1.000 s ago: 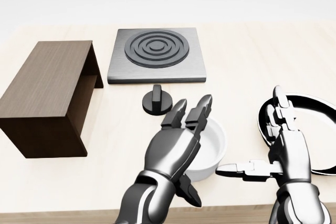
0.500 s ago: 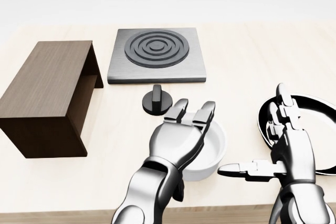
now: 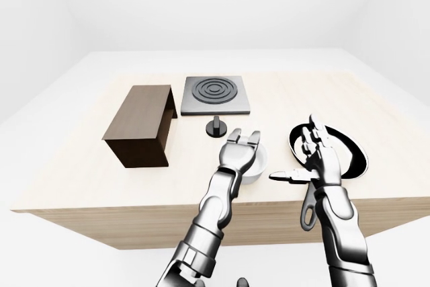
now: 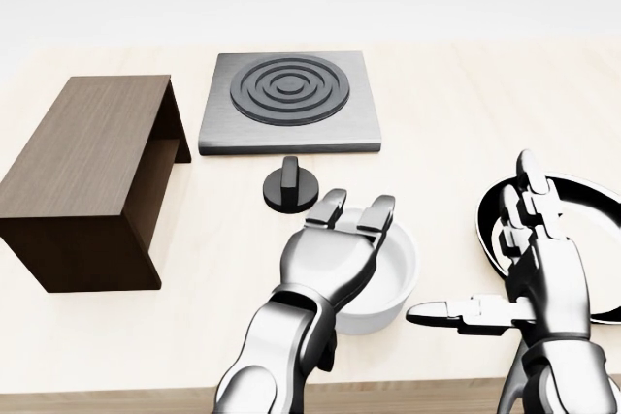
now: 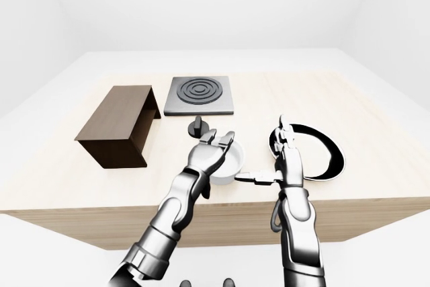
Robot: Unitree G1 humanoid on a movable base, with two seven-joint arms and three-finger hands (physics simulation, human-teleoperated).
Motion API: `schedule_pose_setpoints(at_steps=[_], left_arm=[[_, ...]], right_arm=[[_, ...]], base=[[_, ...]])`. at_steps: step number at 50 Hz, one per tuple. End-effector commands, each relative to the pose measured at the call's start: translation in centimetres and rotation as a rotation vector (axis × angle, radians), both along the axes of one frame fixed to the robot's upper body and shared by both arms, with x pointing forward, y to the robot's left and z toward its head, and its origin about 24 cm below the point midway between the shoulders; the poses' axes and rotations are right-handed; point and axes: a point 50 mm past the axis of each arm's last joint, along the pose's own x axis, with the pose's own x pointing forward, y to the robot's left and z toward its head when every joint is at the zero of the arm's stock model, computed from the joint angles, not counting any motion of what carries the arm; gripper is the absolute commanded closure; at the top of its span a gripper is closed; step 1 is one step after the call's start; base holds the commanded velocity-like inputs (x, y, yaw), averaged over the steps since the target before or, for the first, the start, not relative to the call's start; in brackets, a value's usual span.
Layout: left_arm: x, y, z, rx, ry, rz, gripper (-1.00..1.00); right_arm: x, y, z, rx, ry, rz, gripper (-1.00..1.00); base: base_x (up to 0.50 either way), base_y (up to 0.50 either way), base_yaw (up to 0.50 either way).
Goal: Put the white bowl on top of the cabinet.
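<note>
On the table [image 4: 456, 113], left hand [image 4: 330, 254] fingers [image 4: 380, 212] spread over the white bowl [image 4: 388, 283].

The head view looks steeply down, close over the table [image 4: 456, 113] — the two eye views sit farther off, taking in its whole top and near edge; all share the cabinet [image 3: 141, 126] and hotplate [image 5: 199, 94].

Bench [image 4: 466, 104]: pale, matt wood-grain surface. Cabinet [image 4: 82, 157]: dark brown wood grain, matt, smooth. White bowl [image 4: 396, 278]: plain white, smooth, with a soft ceramic-like sheen. Hotplate [image 4: 291, 133]: brushed grey metal slab bearing darker matt concentric rings. Knob [image 4: 288, 186]: matt black, plastic-looking. Pan [image 4: 582, 201]: glossy black rim, white interior. Left robot hand [image 4: 330, 254] and right robot hand [image 4: 539, 269]: polished silver metal with bright highlights, black joints.
</note>
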Motion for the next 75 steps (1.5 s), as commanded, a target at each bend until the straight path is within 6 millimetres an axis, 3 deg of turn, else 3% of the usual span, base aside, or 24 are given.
schedule_pose_setpoints(at_steps=[1, 26, 75], left_arm=[[0.7, 0.0, -1.0, -0.009, 0.032, 0.005, -1.00], [0.9, 0.0, -2.8, -0.001, 0.074, 0.005, -1.00], [1.2, 0.2, -4.0, -0.048, 0.106, 0.025, -1.00]], right_arm=[[-0.1, 0.0, 0.1, 0.000, -0.006, -0.001, -1.00], [-0.1, 0.0, 0.1, 0.000, -0.002, 0.003, -1.00], [-0.2, 0.3, -0.1, -0.009, 0.004, 0.016, -1.00]], base=[[0.00, 0.00, 0.00], [0.00, 0.00, 0.00], [0.00, 0.00, 0.00]])
